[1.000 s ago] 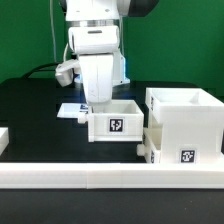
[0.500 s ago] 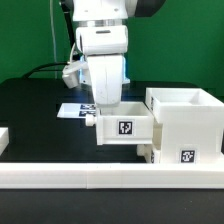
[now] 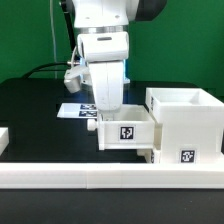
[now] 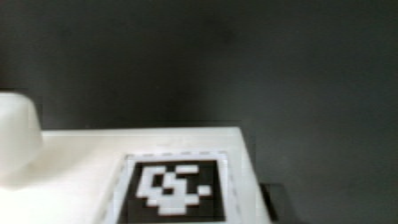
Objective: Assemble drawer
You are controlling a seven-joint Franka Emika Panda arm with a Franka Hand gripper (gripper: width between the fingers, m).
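Note:
My gripper (image 3: 108,110) reaches down into a shallow white tray (image 3: 127,134) and grips its wall; the fingertips are hidden inside it. The tray carries a black-and-white tag (image 3: 126,131) and a small knob (image 3: 92,126) on the side towards the exterior view's left. It hangs just above the table, its right end touching or entering the tall white housing (image 3: 186,122). A second tray end (image 3: 148,154) shows low in the housing. The wrist view shows the tray wall (image 4: 71,160), its tag (image 4: 173,188) and a rounded white part (image 4: 15,140); no fingers show there.
A long white border rail (image 3: 100,179) runs along the front, with another piece (image 3: 3,138) at the exterior view's left. The marker board (image 3: 70,110) lies flat on the black table (image 3: 35,105) behind the tray.
The gripper and the held tray have moved towards the exterior view's right, from a gap beside the housing to meeting it. The housing has not moved.

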